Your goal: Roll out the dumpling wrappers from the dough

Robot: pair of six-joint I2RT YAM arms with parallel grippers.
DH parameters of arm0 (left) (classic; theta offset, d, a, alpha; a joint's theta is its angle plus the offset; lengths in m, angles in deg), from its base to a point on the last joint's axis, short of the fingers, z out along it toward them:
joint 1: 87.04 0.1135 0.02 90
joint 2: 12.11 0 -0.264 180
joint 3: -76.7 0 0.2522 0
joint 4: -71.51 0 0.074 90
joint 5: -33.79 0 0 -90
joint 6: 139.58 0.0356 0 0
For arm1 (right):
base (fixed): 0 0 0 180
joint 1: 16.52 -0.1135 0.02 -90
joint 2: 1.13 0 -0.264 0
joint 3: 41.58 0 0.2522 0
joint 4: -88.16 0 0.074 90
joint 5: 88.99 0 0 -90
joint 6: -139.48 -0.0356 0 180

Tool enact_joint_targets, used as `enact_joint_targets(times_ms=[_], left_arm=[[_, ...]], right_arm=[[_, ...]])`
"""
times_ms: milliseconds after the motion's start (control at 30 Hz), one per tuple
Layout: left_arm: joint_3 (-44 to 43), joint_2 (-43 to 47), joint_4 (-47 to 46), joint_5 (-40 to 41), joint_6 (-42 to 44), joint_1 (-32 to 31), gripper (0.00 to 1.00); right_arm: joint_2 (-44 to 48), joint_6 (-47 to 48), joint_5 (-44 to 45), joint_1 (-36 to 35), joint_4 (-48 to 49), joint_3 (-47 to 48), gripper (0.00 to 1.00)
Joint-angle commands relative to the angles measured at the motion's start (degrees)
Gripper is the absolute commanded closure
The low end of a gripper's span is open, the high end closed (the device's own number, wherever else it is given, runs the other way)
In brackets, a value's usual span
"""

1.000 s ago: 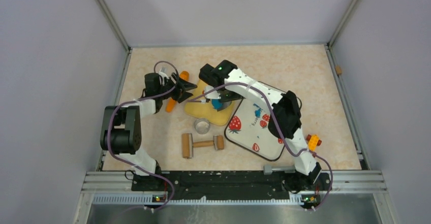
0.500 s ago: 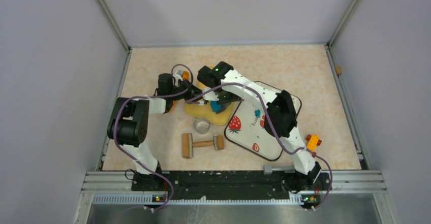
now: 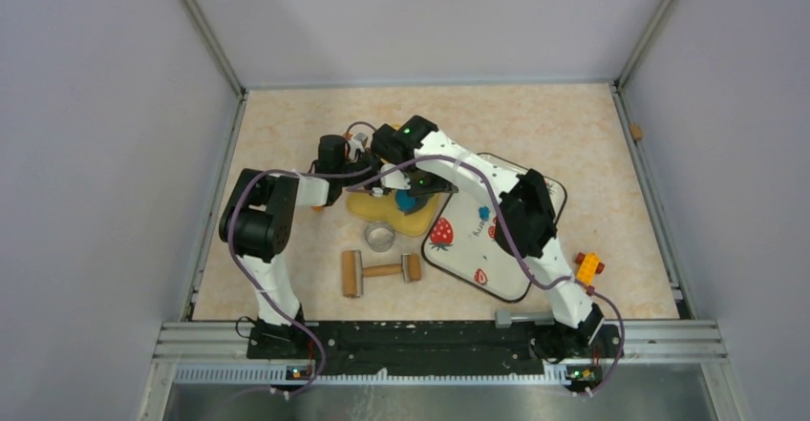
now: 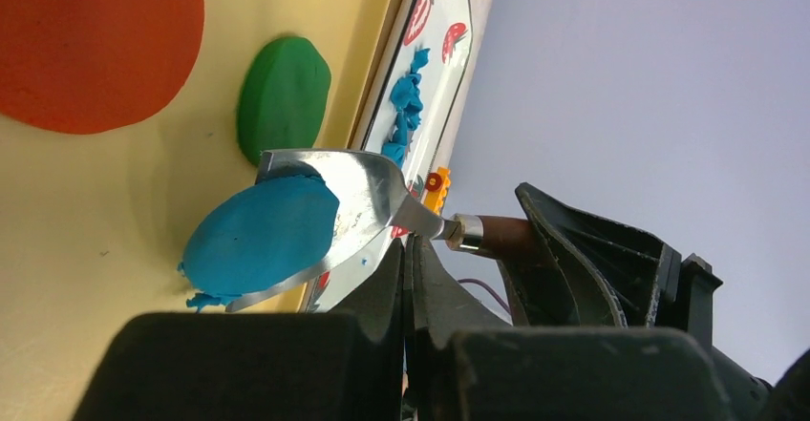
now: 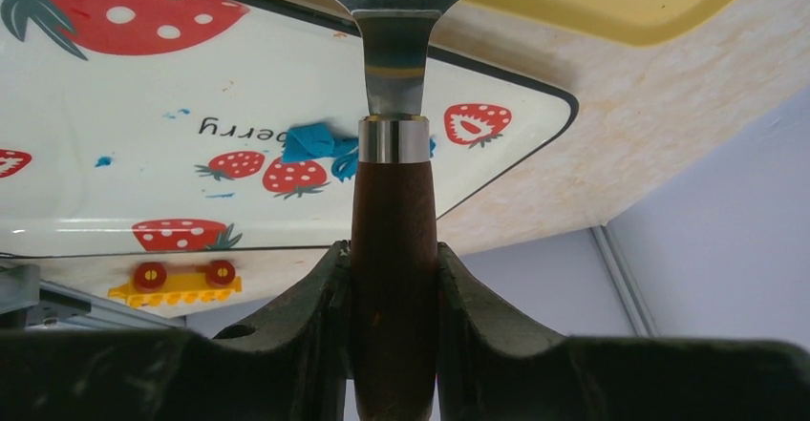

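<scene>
Top: wrapper (image 3: 409, 199) on yellow board (image 3: 368, 209), under right gripper (image 3: 420, 184); left gripper (image 3: 365, 157) just beside; rolling pin (image 3: 382, 271) lying apart.

Left wrist: fingers pressed together, holding nothing; spatula (image 4: 368, 187) blade slid beneath wrapper, near green disc (image 4: 284, 99).

Right wrist: clamped on spatula handle; ragged dough (image 5: 315, 142) lying on mat (image 5: 143, 182).

Judged: several wrappers made, scraps not yet rolled.

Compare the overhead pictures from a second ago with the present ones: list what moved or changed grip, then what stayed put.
The left gripper swung right toward the yellow board and shut its jaws on nothing. The right gripper kept hold of the spatula, blade at the blue wrapper. The rolling pin, ring cutter and strawberry mat stayed put.
</scene>
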Motion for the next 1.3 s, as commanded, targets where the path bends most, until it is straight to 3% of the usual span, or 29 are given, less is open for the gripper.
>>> enact_joint_targets(times_ms=[0, 100, 233, 367, 433, 567, 1267], left_arm=[[-3.57, -1.87, -0.12, 0.08, 0.29, -1.69, 1.0], [-4.67, -3.46, 1.05, -0.23, 0.15, -2.21, 1.0], [1.58, -3.11, -17.43, 0.06, -9.65, -0.44, 1.0], [7.07, 2.17, -24.57, 1.93, -10.68, 3.68, 1.0], [9.16, 4.43, -23.86, 3.3, -9.77, 4.23, 1.0], [9.51, 7.16, -13.61, 5.65, -3.71, 2.15, 1.0], [5.92, -0.12, -4.07, 7.95, -3.86, -2.43, 1.0]], right_arm=[[0.26, -1.41, -0.43, -0.94, 0.72, 3.41, 1.0], [-0.01, -2.54, -1.17, -0.94, 0.72, 4.16, 1.0], [0.76, -5.16, -3.32, -0.86, 0.72, 2.44, 1.0], [2.82, -7.42, -5.31, -0.78, 0.72, -1.36, 1.0], [3.04, -8.53, -5.78, -0.64, 0.72, -2.16, 1.0], [2.15, -10.31, -6.44, -0.24, 0.72, -1.65, 1.0], [0.13, -13.06, -6.39, 0.29, 0.72, 2.55, 1.0]])
